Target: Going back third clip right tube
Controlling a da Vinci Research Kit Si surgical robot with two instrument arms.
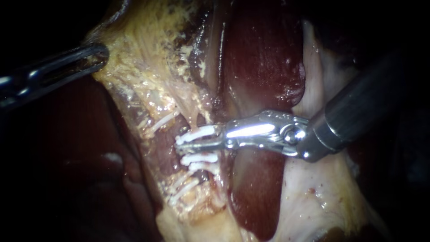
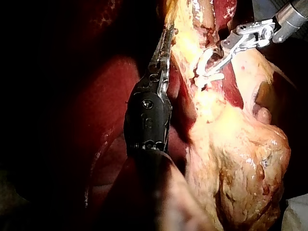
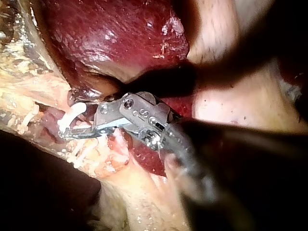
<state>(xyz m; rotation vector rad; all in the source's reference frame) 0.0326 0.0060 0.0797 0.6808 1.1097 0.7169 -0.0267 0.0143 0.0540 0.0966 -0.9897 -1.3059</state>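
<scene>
Three white clips [image 1: 199,157] stacked, topmost against parted pincer of right instrument [image 1: 184,142]

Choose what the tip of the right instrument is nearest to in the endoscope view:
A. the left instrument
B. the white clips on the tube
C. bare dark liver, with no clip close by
B: the right instrument comes in from the right and its tip lies among the white clips, far from the left instrument.
</scene>
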